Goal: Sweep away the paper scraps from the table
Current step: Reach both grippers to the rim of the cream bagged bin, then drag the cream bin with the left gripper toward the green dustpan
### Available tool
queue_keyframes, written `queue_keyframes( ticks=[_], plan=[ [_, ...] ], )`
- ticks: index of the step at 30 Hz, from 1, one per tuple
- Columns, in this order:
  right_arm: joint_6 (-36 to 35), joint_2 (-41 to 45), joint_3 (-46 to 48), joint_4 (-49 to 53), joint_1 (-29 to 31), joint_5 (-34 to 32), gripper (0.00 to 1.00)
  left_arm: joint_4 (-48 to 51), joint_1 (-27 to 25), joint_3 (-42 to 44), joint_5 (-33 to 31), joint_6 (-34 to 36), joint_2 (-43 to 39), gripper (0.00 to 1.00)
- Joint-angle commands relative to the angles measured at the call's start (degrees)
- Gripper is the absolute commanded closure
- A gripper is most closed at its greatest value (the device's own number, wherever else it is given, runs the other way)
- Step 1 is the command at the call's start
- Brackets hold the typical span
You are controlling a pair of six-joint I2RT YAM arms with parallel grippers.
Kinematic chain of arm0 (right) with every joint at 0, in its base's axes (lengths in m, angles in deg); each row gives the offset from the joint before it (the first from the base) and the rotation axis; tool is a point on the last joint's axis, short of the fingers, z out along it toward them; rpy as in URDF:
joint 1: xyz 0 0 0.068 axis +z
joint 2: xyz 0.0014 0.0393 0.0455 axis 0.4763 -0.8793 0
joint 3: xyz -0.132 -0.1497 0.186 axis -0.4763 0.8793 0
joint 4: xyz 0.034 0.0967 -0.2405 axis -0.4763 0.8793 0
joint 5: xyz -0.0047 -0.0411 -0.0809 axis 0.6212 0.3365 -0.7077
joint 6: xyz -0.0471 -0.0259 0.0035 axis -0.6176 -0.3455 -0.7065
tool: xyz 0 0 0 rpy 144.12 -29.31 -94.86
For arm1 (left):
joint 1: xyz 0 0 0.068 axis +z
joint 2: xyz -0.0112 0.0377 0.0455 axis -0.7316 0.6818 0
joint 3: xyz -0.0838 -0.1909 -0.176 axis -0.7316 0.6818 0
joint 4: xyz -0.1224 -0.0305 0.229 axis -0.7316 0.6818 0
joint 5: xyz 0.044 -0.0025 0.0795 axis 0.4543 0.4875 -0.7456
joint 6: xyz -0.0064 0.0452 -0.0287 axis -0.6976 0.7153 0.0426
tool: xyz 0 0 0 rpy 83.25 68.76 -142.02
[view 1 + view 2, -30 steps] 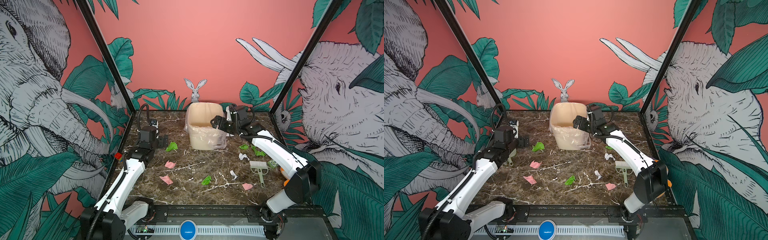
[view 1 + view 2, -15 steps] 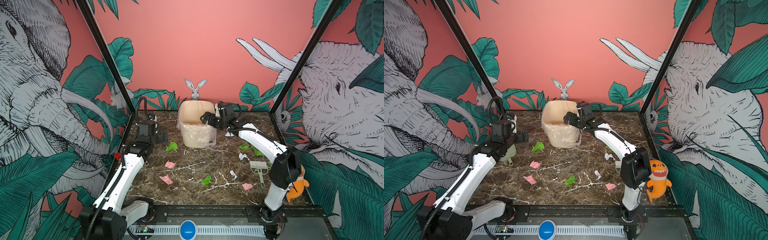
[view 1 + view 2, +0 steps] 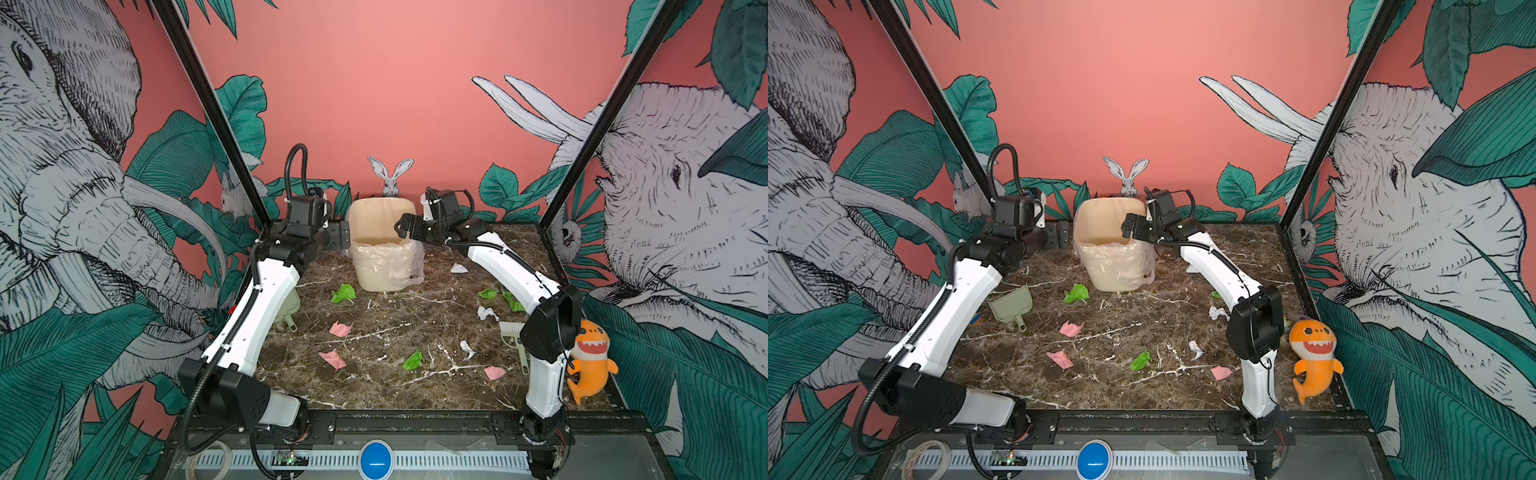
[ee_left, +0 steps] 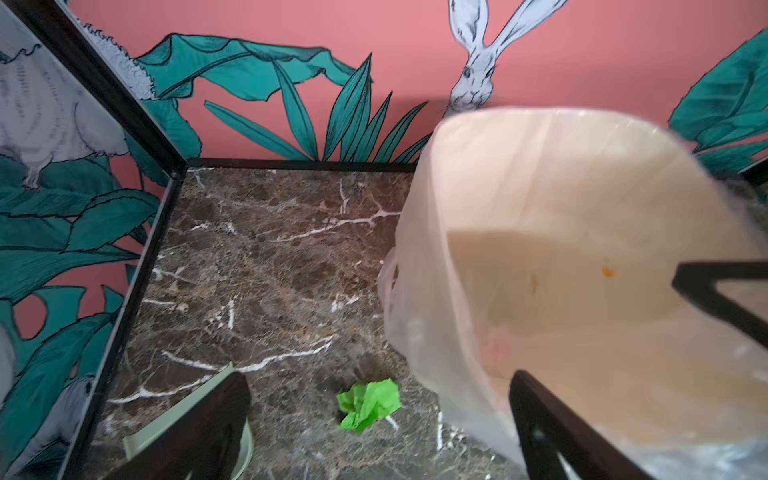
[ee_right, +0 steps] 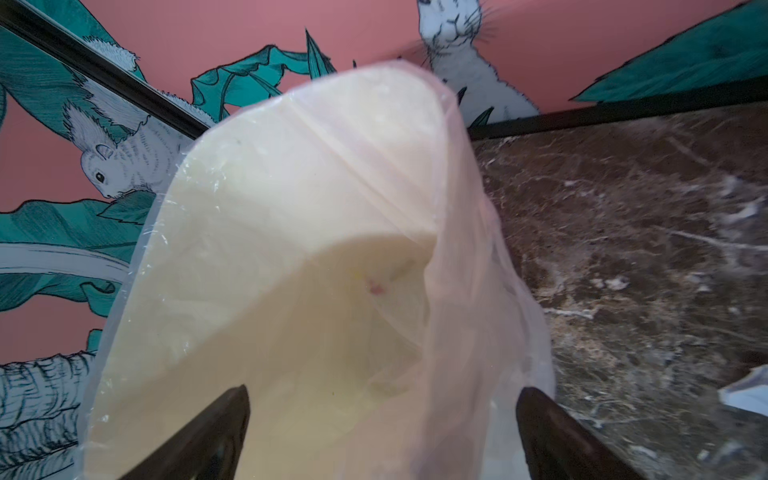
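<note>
Several paper scraps lie on the table (image 3: 374,390): green (image 3: 343,292), pink (image 3: 340,329) and white (image 3: 467,348) ones among them. One green scrap (image 4: 369,405) shows in the left wrist view. A cream bin (image 3: 384,266) with a plastic liner stands at the back. My left gripper (image 3: 338,235) (image 4: 378,379) is open at the bin's left rim, one finger outside and one over the liner. My right gripper (image 3: 402,226) (image 5: 382,391) is open too, straddling the bin's right rim.
A pale green dustpan (image 3: 1011,306) lies under my left arm near the left edge. A pale green brush (image 3: 513,332) lies on the right, partly behind my right arm. An orange plush toy (image 3: 590,361) sits at the right edge.
The bin has shifted left together with my right gripper. My left gripper has moved back and right to the bin's left rim. The plush toy has come further into view.
</note>
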Motion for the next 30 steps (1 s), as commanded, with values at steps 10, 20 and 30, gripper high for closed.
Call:
queue_keyframes(
  ticks=[10, 20, 30],
  plan=[
    [-6.26, 17.86, 8.75, 10.20, -3.76, -6.50, 0.01, 12.60, -3.70, -13.37, 1.07, -7.44, 11.31, 0.48],
    [-6.34, 21.15, 11.84, 10.17, -4.15, -6.60, 0.01, 12.82, -4.76, -17.93, -0.74, -8.52, 18.61, 0.64],
    [-6.92, 23.34, 13.59, 11.17, -5.55, -7.11, 0.01, 13.37, -5.45, -19.42, -3.23, -9.44, 20.52, 0.80]
  ],
)
